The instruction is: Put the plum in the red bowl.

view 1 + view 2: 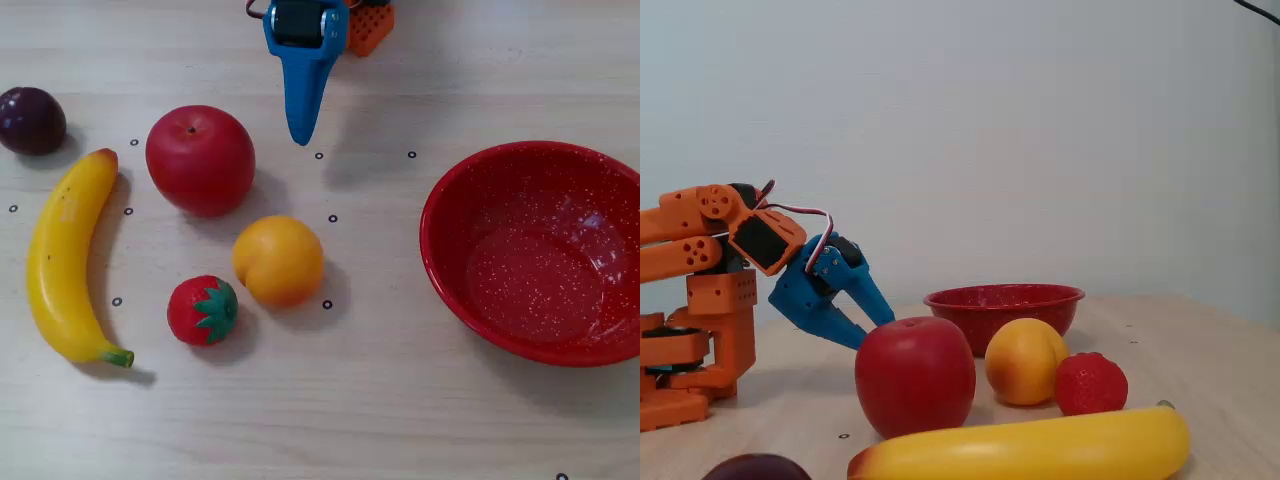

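Dark purple-maroon and round, the small smooth plum (31, 120) is seen at the far left edge of a fixed view from above, at roughly nine o'clock from the blue two-finger pincer (301, 138), well apart from it and untouched. In a fixed view from table level the plum (757, 468) is cut off by the bottom edge. The pincer (872, 330) is shown slightly spread, its jaws empty and raised off the pale wooden table (380, 400), carried by the orange arm (700, 290). The large glossy red bowl with fine white speckles (455, 260) is placed at about four o'clock from the pincer and holds nothing. Between plum and pincer a big red apple (200, 160) is set; a yellow banana (65, 260), an orange-yellow round fruit (279, 260) and a red strawberry with green leaves (202, 310) lie nearby. No readable writing is seen.
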